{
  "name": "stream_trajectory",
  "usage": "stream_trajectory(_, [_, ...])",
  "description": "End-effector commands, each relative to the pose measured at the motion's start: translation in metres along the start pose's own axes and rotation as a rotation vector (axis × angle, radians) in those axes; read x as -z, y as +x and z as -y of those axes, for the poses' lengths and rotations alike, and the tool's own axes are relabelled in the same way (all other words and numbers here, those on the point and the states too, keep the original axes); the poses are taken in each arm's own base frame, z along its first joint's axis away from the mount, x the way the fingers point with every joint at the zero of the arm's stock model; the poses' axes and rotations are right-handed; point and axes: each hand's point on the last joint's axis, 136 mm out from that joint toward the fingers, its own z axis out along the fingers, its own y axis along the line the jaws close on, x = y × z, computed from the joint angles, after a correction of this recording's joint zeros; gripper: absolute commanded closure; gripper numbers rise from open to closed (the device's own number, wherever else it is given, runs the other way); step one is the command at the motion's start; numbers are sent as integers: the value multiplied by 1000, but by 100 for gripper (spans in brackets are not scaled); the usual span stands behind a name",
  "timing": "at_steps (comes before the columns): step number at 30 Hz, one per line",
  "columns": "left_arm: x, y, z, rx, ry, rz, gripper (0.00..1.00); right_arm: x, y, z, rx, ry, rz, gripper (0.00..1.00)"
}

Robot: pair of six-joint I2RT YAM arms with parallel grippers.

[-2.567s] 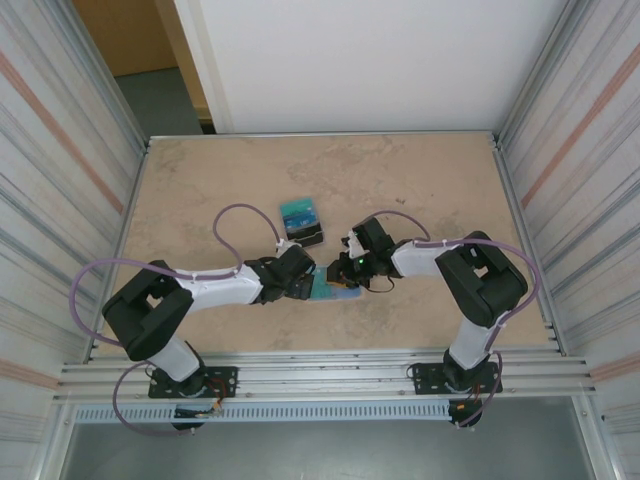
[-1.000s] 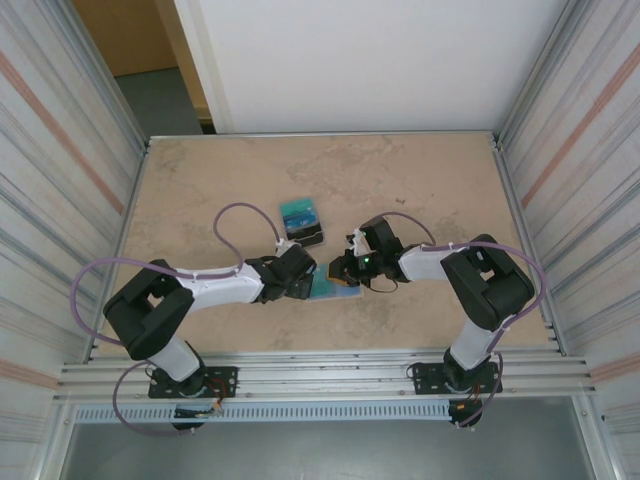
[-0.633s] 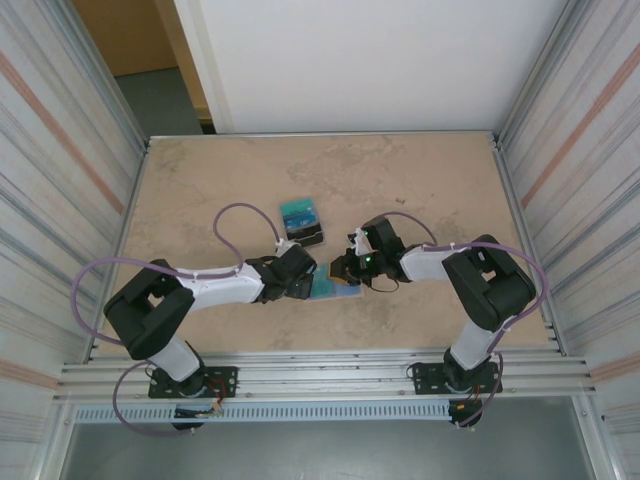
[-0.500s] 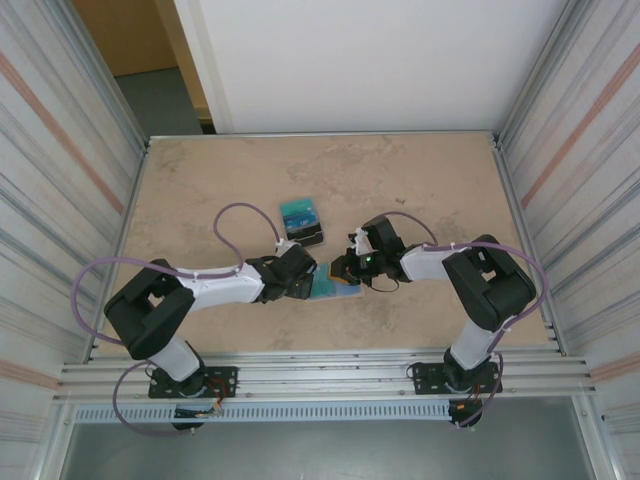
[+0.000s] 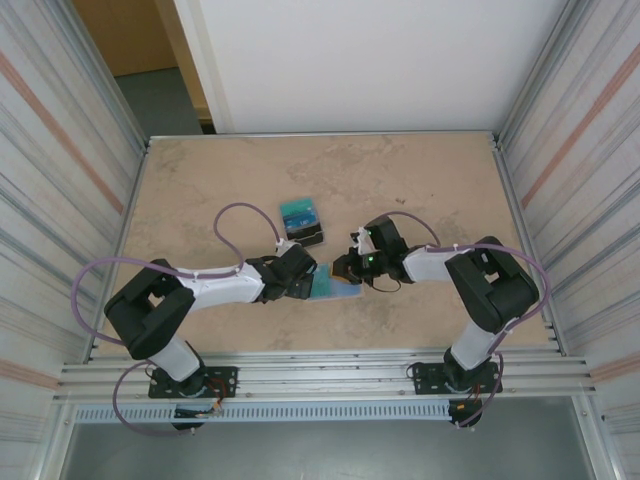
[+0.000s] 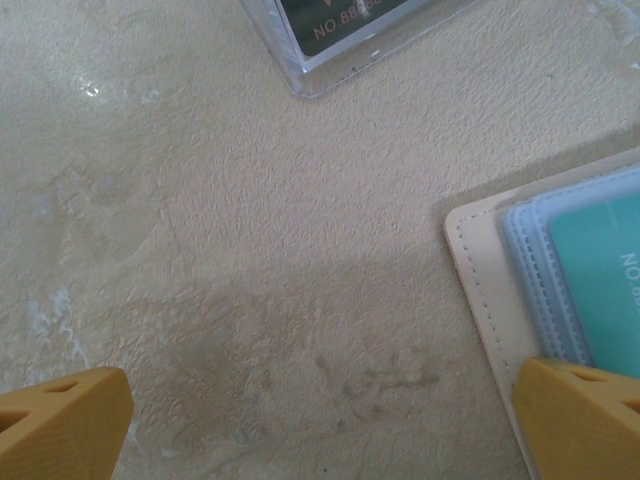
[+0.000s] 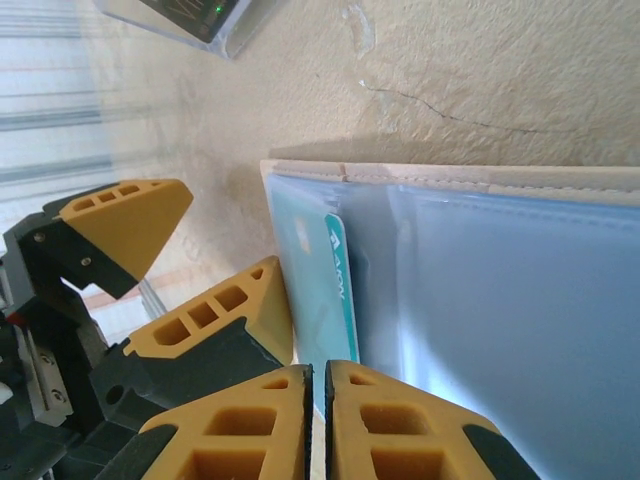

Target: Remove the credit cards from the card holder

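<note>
Right gripper (image 7: 320,372) jaws have just narrowed and now sit nearly shut above the teal credit card (image 7: 338,280) in the open card holder (image 7: 500,300), mid-table. Left gripper (image 6: 320,410) is wide, one finger on holder's left end. Extraction looks ready. Card stack (image 5: 301,222) lies just beyond.

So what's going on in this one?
The card holder lies open on the table. The left end effector, wide open, rests one finger on the holder's edge, seemingly pinning it. The right end effector looks nearly closed above a teal card seated in its pocket. A stack of cards lies apart, further back.
</note>
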Motion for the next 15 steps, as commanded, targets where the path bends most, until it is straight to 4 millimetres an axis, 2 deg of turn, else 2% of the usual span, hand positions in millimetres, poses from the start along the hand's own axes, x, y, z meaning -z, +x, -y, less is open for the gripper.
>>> stream_trajectory(1, [-8,22,-12,-40,-67,-78,1,9,1,-6,-5,-28,6,88])
stream_trajectory(6, [-8,23,-12,-40,-69,-79,1,9,1,-5,2,-19,6,87])
stream_trajectory(10, [-8,22,-11,-37,-66,-78,1,5,7,2,41,80,-10,81])
stream_trajectory(15, [-9,23,-11,-37,-63,-82,1,-2,13,3,88,159,-28,79])
